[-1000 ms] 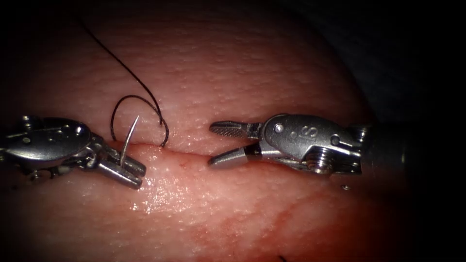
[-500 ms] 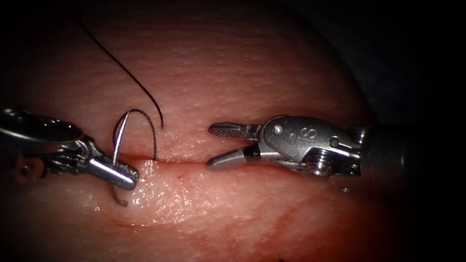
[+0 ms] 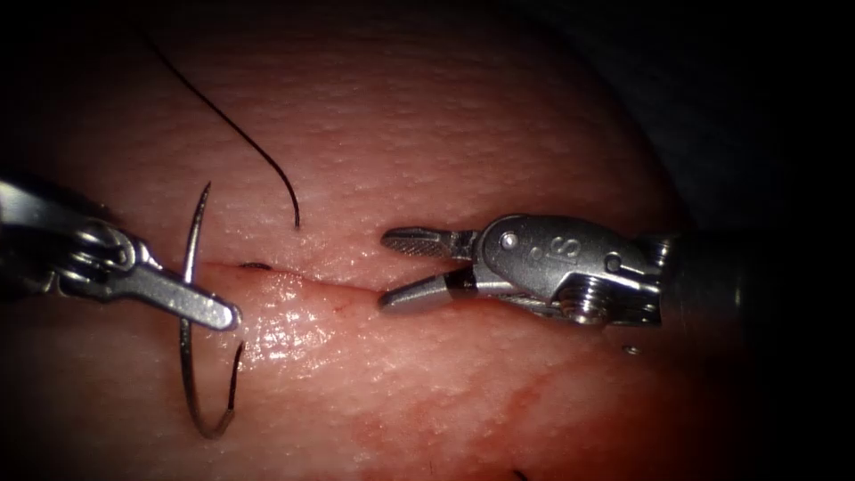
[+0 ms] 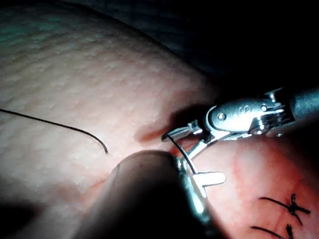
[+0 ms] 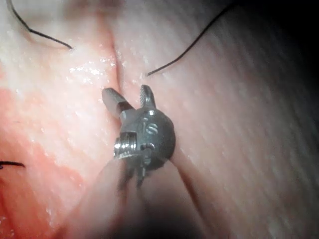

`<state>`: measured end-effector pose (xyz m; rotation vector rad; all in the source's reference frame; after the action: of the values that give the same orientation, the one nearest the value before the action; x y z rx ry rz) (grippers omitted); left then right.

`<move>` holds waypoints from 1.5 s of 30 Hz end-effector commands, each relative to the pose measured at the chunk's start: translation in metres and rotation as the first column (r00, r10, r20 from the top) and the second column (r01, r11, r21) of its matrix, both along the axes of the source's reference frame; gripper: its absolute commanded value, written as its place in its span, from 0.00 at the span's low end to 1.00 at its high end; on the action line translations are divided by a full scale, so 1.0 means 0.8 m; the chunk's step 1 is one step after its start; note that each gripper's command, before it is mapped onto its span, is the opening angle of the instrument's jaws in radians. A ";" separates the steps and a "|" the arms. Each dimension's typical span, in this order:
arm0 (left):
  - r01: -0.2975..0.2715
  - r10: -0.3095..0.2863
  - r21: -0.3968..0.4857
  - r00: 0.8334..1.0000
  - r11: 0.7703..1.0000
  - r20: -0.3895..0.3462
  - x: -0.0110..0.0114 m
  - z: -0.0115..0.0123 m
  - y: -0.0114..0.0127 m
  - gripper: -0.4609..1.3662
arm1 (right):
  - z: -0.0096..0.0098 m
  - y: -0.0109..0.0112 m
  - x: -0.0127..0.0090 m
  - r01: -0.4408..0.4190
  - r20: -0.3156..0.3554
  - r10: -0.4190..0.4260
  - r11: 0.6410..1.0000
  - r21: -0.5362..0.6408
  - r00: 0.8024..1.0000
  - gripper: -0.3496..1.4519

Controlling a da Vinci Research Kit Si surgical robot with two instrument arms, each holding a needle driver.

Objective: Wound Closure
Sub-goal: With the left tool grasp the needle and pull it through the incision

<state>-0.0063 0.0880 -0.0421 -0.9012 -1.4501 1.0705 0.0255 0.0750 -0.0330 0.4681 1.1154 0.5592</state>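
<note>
A mound of pale, pebbled tissue (image 3: pixel 427 116) carries everything here. Across it runs a cut (image 3: pixel 303 278), its lips close together and glistening. Dark thread (image 3: pixel 233 130) trails over the tissue beyond the cut and ends at a point in the surface just beside it. Red fluid (image 3: pixel 499 405) streaks the wet near slope. In the left wrist view, knotted dark stitches (image 4: pixel 284 205) with short cut ends sit on a reddened patch of the tissue.
</note>
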 end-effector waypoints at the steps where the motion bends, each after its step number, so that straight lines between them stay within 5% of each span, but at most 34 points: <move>1: 0.023 -0.021 -0.073 1.000 0.997 0.017 0.0001 -0.0012 0.0005 0.06 | 0.0000 0.0000 0.0000 -0.001 0.001 0.001 1.000 -0.001 1.000 0.36; 4: 0.060 -0.057 -0.205 0.998 0.977 0.020 0.0003 -0.0037 0.0020 0.06 | 0.0000 0.0000 0.0000 -0.001 0.001 0.001 1.000 -0.001 1.000 0.36; 7: 0.101 -0.099 -0.391 0.995 0.915 0.025 0.0008 -0.0072 0.0041 0.06 | -0.0001 -0.0001 0.0000 -0.001 0.001 0.001 1.000 -0.001 1.000 0.36; 11: 0.126 -0.137 -0.497 0.990 0.859 0.015 0.0017 -0.0104 0.0058 0.06 | -0.0002 -0.0002 0.0000 0.000 0.001 0.000 1.000 -0.001 1.000 0.36; 12: 0.144 -0.179 -0.560 0.984 0.816 -0.008 0.0022 -0.0119 0.0070 0.06 | -0.0002 -0.0003 -0.0001 0.000 0.000 0.000 1.000 0.000 1.000 0.36; 16: 0.144 -0.222 -0.680 0.975 0.719 -0.028 0.0027 -0.0139 0.0085 0.06 | -0.0003 -0.0004 0.0000 0.000 0.000 0.000 1.000 0.000 1.000 0.36; 23: 0.127 -0.309 -0.807 0.949 0.576 -0.071 0.0025 -0.0149 0.0107 0.06 | -0.0003 -0.0004 -0.0001 0.000 0.000 0.000 1.000 0.000 1.000 0.35; 29: 0.044 -0.356 -0.917 0.928 0.397 -0.110 0.0024 -0.0158 0.0135 0.06 | -0.0003 -0.0004 -0.0001 0.000 0.000 0.000 1.000 0.000 1.000 0.34; 39: -0.094 -0.467 -0.987 0.872 0.131 -0.145 0.0032 -0.0192 0.0171 0.06 | -0.0003 -0.0005 0.0000 0.000 0.000 0.000 1.000 0.000 1.000 0.34; 45: -0.156 -0.505 -0.988 0.851 0.016 -0.142 0.0047 -0.0205 0.0184 0.06 | -0.0004 -0.0006 0.0000 0.000 0.000 0.000 1.000 0.000 1.000 0.34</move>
<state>-0.0023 0.1030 -0.0588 -1.5706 0.2428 1.9760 0.0255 0.0745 -0.0334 0.4699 1.1161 0.5574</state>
